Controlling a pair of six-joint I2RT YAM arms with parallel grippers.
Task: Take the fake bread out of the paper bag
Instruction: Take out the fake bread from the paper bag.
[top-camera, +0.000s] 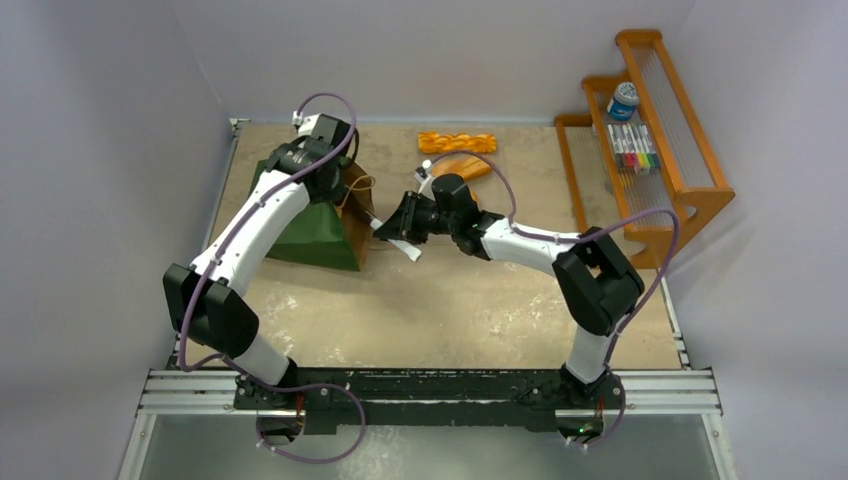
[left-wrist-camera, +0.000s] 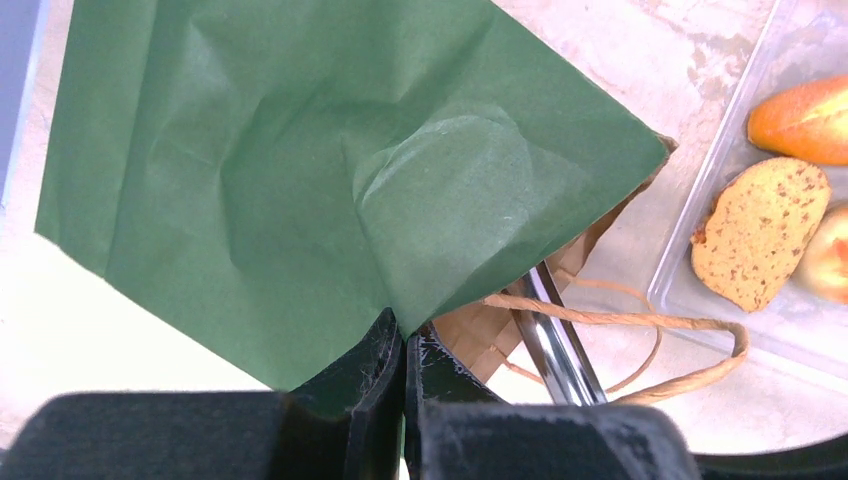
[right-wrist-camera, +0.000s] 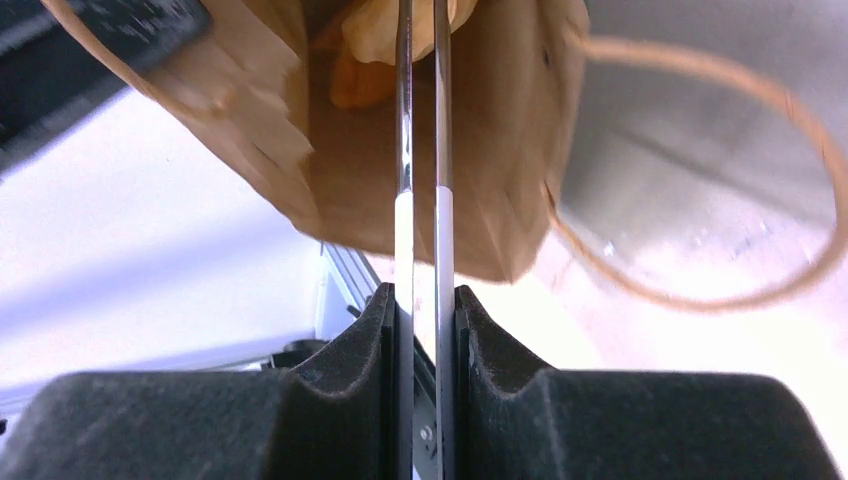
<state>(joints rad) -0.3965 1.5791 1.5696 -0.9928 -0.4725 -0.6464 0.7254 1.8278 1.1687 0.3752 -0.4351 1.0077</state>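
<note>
The left gripper (left-wrist-camera: 404, 352) is pinched shut on the edge of the dark green paper bag (left-wrist-camera: 300, 180) beside its mouth, where the brown kraft inside shows. The bag sits at the far left of the worktop (top-camera: 450, 310), its mouth turned toward the right arm. The right gripper (right-wrist-camera: 425, 315) is closed narrow on a pair of metal tongs (right-wrist-camera: 443, 150), whose two thin arms reach into the bag's mouth. Deep inside, orange fake bread (right-wrist-camera: 372, 40) shows around the tong tips. Already out of the bag, a braided stick (top-camera: 457, 142) and an oblong loaf (top-camera: 465, 166) lie near the far edge, and a speckled slice (left-wrist-camera: 760, 232) rests in a clear tray (left-wrist-camera: 700, 300) beside the bag's cord handle (left-wrist-camera: 640, 320).
</note>
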